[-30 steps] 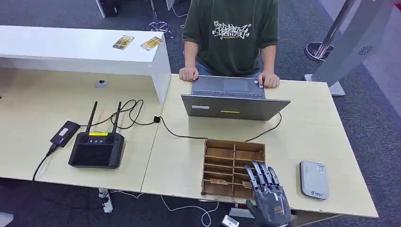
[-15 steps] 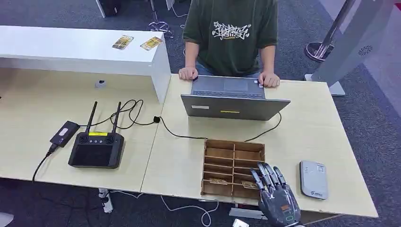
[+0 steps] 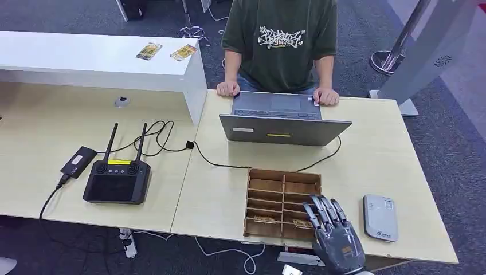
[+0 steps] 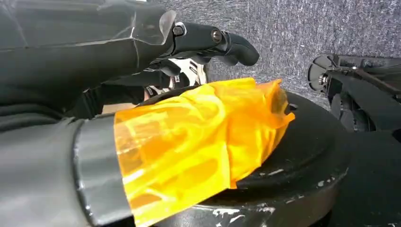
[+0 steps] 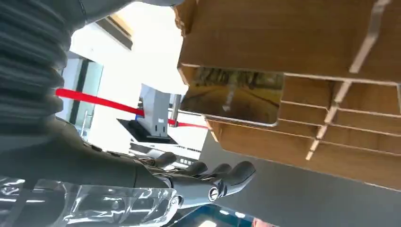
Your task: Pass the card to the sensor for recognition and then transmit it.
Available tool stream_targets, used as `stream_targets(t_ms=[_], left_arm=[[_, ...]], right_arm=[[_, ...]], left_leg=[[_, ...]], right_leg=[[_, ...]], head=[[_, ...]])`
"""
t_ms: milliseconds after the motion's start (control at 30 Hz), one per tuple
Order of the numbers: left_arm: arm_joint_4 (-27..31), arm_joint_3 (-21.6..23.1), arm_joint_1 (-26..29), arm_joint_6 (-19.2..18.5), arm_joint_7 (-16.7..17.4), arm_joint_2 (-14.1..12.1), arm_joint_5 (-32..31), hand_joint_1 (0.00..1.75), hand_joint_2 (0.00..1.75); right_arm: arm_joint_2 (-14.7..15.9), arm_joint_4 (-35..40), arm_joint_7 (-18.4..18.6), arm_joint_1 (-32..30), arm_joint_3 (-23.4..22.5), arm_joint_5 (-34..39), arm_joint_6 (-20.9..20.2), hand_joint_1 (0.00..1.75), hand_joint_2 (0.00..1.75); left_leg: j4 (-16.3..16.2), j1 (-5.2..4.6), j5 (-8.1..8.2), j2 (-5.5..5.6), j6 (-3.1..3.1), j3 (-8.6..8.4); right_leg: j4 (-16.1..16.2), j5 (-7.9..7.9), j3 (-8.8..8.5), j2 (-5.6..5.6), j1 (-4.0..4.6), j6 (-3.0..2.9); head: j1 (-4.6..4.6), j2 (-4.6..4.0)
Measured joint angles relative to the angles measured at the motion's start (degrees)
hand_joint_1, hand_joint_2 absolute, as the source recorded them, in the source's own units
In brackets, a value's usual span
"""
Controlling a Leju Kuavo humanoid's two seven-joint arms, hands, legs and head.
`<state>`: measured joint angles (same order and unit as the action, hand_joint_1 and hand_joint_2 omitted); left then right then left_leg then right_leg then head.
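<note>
Right hand (image 3: 335, 238) hovering at the near right corner of the tray (image 3: 283, 177), fingers spread, holding nothing. Card (image 3: 302, 223) lying flat in a near-row slot, just under the fingertips. Could easily jam on the thin dividers or just shove the card deeper, since flat cards are nasty to pinch. Sensor (image 3: 380, 217) just right of the tray. Laptop (image 3: 283, 128) and person behind, well clear. Left hand (image 4: 208, 42): can't tell its state.

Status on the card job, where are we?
Early. Nothing done yet: cards sit in the wooden organizer. In hand: right hand hovers at the organizer's near right corner, fingers spread, holding nothing. Left: grasp a card, present it to the white sensor, hand over.
</note>
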<state>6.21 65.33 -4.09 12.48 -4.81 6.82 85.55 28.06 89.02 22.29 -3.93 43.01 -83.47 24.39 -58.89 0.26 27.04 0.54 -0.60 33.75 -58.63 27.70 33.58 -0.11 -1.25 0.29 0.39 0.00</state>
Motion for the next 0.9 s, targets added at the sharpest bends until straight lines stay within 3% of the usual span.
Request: stream_targets(t_ms=[900], left_arm=[[0.0,0.0,0.0,0.0,-0.2,0.0,0.0,0.0,0.0]], right_arm=[[-0.7,-0.9,-1.9,0.7,0.0,2.9,-0.1,0.0,1.75]], left_leg=[[0.0,0.0,0.0,0.0,0.0,0.0]], right_leg=[[0.0,0.0,0.0,0.0,0.0,0.0]], head=[[0.0,0.0]])
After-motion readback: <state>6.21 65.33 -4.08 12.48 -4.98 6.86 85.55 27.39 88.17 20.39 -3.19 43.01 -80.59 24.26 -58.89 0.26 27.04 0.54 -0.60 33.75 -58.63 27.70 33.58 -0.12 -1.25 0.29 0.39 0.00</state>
